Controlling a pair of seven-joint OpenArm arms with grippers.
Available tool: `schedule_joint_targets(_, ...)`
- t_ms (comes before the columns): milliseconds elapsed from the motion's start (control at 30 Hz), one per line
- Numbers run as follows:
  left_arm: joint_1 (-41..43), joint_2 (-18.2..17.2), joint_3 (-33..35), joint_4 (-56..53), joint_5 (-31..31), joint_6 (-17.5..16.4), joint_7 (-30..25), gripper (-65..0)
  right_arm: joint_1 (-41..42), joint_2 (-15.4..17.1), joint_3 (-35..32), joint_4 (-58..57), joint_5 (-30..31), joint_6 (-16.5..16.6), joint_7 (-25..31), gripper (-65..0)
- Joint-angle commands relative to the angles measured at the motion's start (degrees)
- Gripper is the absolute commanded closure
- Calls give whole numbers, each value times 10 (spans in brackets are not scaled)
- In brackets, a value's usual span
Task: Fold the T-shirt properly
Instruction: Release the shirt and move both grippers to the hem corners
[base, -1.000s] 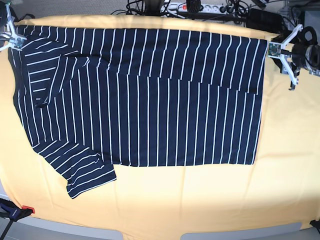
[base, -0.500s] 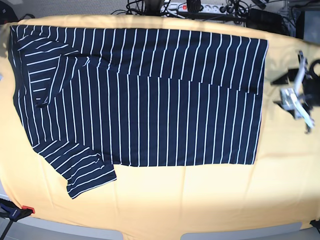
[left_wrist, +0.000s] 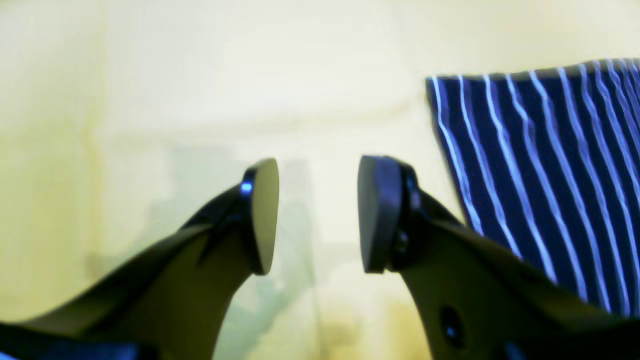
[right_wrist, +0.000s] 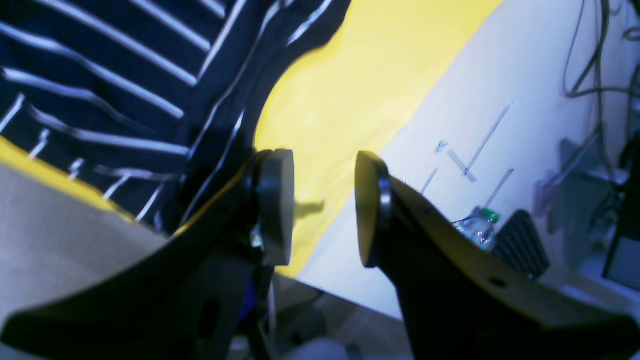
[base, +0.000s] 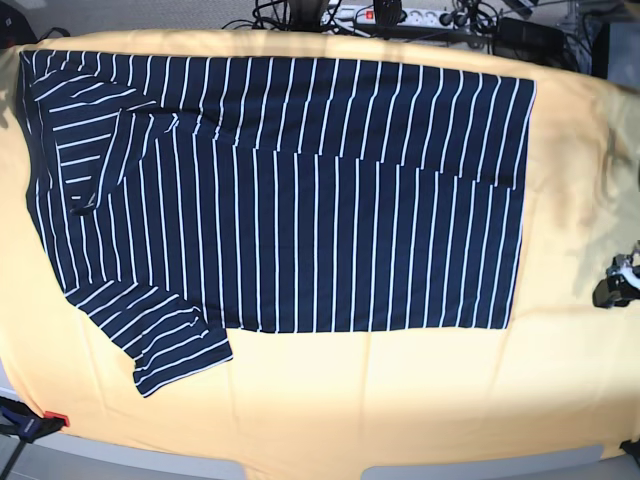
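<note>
Near edge of the yellow cloth (base: 330, 400): bare, with one sleeve (base: 165, 340) of the T-shirt (base: 300, 190) splayed out at the near-left corner. The shirt lies flat across the cloth, its far long edge already turned in.

Left gripper (left_wrist: 317, 215): pads spread with nothing between them, over bare cloth just beside the hem; in the base view only a sliver shows at the right edge.

Right gripper (right_wrist: 322, 207): jaws likewise parted and empty, at the collar end (right_wrist: 300, 30) near the cloth's rim.

Judgement: next fold is the near edge. Pinch hem corner and sleeve together, lift evenly, and keep the stripes parallel.
</note>
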Motion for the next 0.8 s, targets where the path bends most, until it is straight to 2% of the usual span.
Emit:
schedule_joint_targets(0, -32, 4, -7, -27, -21, -19, -17, -271, 0, 7, 9, 3, -3, -4, 3, -229)
schedule_joint_targets(200, -66, 103, -7, -138, -16, -27, -16, -271, 0, -1, 9, 3, -3, -4, 3, -229)
schedule_joint_targets(300, -67, 144, -7, -148, 10, -26, -17, -271, 0, -4, 9, 3, -4, -4, 1, -229)
schedule_joint_targets(433, -67, 191, -7, -156, 58, -6, -30, -271, 0, -6, 9, 3, -3, -4, 1, -229)
schedule_joint_targets(567, -65, 220, -7, -166, 82, -2, -23, -271, 0, -6, 9, 3, -3, -4, 2, -229)
schedule_joint_targets(633, -65, 231, -7, -169, 82, -21, -5, -271, 0, -6, 9, 3, -3, -4, 1, -229)
schedule_joint_targets(767, -66, 249, -7, -169, 45, -27, 34, -271, 0, -6, 9, 3, -3, -4, 2, -229)
